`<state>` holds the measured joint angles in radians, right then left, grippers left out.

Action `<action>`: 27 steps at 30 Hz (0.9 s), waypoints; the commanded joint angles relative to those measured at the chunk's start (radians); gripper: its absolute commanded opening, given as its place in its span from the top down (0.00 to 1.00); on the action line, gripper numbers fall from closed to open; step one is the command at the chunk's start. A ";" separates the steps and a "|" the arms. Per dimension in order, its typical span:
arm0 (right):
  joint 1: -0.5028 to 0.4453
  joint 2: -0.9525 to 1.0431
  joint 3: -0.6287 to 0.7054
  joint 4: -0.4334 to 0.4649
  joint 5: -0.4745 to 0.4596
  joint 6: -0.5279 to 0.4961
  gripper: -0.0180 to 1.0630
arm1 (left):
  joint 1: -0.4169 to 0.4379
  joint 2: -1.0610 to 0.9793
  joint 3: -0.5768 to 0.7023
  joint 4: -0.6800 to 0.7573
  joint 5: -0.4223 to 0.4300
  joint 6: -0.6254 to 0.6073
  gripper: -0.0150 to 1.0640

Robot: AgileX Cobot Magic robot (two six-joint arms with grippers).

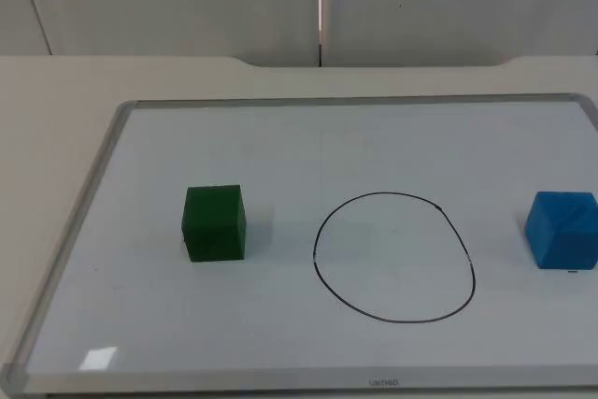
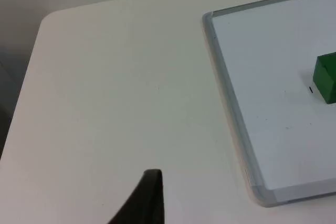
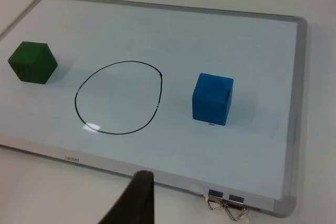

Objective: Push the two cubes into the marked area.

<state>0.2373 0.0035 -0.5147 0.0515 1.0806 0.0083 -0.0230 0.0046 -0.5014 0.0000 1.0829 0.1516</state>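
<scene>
Both cubes sit outside the drawn ring on the whiteboard.
On the whiteboard [image 1: 103, 175] lying on the counter [image 2: 115, 87], the ring [image 1: 393, 258] lies between the green cube [image 1: 215, 222] and the blue cube [image 1: 562, 230], each well apart from it. Whether the left gripper [image 2: 148, 199] and right gripper [image 3: 137, 200] have their jaws apart, I cannot tell.

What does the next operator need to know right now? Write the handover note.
Left gripper: waiting over bare table beside the whiteboard. Right gripper: off the board's near edge.
Green cube sits on the board, outside the drawn circle on the left arm's side. Blue cube sits outside it on the right arm's side.
Done: nothing. Left: push both cubes into the circle.
</scene>
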 commanded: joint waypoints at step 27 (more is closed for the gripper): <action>-0.005 -0.003 0.000 -0.007 -0.003 0.001 0.01 | -0.006 0.475 -0.183 -0.529 -0.221 0.330 0.79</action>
<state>0.2373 0.0035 -0.5147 0.0515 1.0806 0.0083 -0.0230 0.4579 -0.6774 -0.4496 0.8889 0.4379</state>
